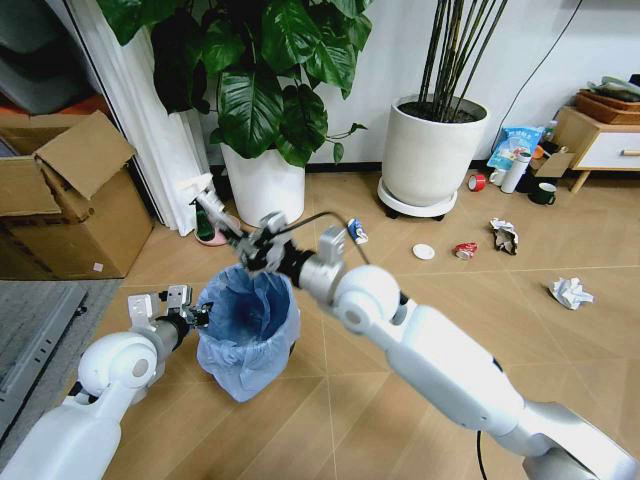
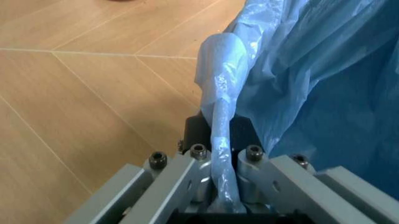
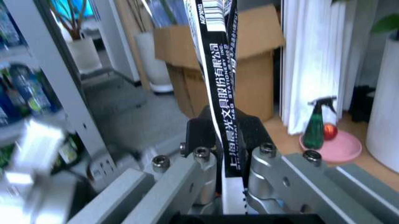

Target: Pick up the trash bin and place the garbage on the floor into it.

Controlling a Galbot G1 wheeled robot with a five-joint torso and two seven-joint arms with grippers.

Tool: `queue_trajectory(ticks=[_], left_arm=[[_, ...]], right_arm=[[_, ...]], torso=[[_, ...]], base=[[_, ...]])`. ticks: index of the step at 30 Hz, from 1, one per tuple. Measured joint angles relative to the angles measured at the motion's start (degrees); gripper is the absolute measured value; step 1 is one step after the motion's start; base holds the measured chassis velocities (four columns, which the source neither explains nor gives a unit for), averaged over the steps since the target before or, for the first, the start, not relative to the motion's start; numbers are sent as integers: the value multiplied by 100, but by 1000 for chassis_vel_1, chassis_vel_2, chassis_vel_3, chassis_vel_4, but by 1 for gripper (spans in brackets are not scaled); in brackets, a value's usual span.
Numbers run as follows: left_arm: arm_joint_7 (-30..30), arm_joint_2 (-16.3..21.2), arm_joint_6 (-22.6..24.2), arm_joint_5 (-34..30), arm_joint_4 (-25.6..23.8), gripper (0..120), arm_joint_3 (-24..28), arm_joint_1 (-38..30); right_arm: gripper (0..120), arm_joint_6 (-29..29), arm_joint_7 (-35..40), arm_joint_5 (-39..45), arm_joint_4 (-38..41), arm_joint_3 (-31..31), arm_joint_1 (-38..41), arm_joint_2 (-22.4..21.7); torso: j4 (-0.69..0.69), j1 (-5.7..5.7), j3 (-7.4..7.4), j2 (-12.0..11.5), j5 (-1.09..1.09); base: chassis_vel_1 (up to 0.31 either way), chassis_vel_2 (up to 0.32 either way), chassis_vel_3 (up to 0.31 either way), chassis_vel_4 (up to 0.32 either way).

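Our left gripper (image 1: 196, 317) is pinched tight on the rim of the trash bin (image 1: 247, 335), which sits low by the floor in front of us. Our right gripper (image 1: 252, 247) hangs just above the bin's opening, clamped on a thin dark wrapper (image 3: 219, 70). Paper wads (image 1: 571, 292) and a red can (image 1: 465, 250) lie well off to the right.

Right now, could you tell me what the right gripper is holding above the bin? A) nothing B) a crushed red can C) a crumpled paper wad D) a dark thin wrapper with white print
D: the right wrist view shows the right gripper shut on the wrapper, a dark strip with white print, and the head view places it above the bin, whose bag rim the left gripper pinches.
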Motion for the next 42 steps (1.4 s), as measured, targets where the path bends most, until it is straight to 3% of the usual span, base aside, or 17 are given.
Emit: queue_trajectory(ticks=[4, 11, 14, 16, 18, 19, 26, 28, 29, 31, 32, 35, 42], left_arm=[[2, 34, 0, -38, -1, 0, -42, 0], [2, 69, 0, -72, -65, 0, -92, 10], [2, 89, -1, -80, -89, 0, -126, 31], [2, 92, -2, -80, -94, 0, -135, 37], [2, 102, -2, -81, -121, 0, -171, 72], [2, 102, -2, -81, -121, 0, -171, 72], [3, 135, -6, -82, -218, 0, -287, 154], [3, 134, -6, -82, -220, 0, -297, 161], [9, 113, -6, -52, -228, 0, -348, 206], [32, 82, -17, 27, -235, 0, -397, 266], [32, 82, -17, 27, -235, 0, -397, 266], [220, 46, -158, 401, -333, 0, -568, 549], [258, 127, -217, 430, -396, 0, -681, 635]], right_arm=[[3, 19, 4, -232, -131, -118, -34, 83], [23, 108, 20, -517, -293, -192, -27, 192], [40, 121, 23, -553, -301, -192, -30, 186], [42, 124, 23, -563, -302, -192, -34, 181], [55, 132, 31, -593, -304, -192, -58, 154], [55, 132, 31, -593, -304, -192, -58, 154], [85, 62, 342, -524, -231, -67, -48, 197], [87, 26, 383, -509, -214, -37, -48, 199], [95, -154, 546, -484, -132, 152, -82, 184], [98, -319, 636, -511, -56, 409, -190, 107], [98, -319, 636, -511, -56, 409, -190, 107], [100, -455, 901, -926, -55, 1196, -679, -247], [100, -532, 1088, -1483, -218, 1927, -1447, -552]], torso=[[0, 0, 0, 0, 0], [0, 0, 0, 0, 0], [0, 0, 0, 0, 0], [0, 0, 0, 0, 0], [0, 0, 0, 0, 0], [0, 0, 0, 0, 0], [1, 0, 0, 0, 1], [1, 0, 0, 0, 2], [1, 0, 0, 0, 2], [1, 0, 0, 0, 2], [1, 0, 0, 0, 2], [0, 0, 0, 0, 3], [0, 0, -1, 0, 2]], base=[[0, 0, 0, 0], [0, 0, 0, 0], [0, 0, 0, 0], [0, 0, 0, 0], [0, 0, 0, 0], [0, 0, 0, 0], [0, 0, 0, 0], [0, 0, 0, 0], [0, 0, 0, 0], [0, 0, 0, 0], [0, 0, 0, 0], [0, 0, 0, 0], [0, 0, 0, 0]])
